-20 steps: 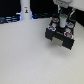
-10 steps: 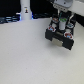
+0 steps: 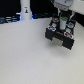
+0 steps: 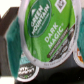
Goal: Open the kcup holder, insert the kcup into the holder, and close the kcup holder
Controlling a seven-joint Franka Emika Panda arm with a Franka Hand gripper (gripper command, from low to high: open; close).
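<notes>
Green foil on the kcup [image 4: 44, 31] reads "Green Mountain" and "Dark Magic" (smaller print blurs). It hangs above the kcup holder [image 3: 61, 34], over its pods. The gripper [image 3: 63, 16] clamps it.

The claw [image 3: 63, 20] sank lower over the holder [image 3: 62, 33] near the bench's far edge, bringing the kcup [image 3: 63, 21] down toward the open tray's pod slots. A second earlier the pod hung a little higher above the tray; it still hung above the other pods' lids. In the wrist view the green lid [image 4: 48, 33] filled most of the picture.
</notes>
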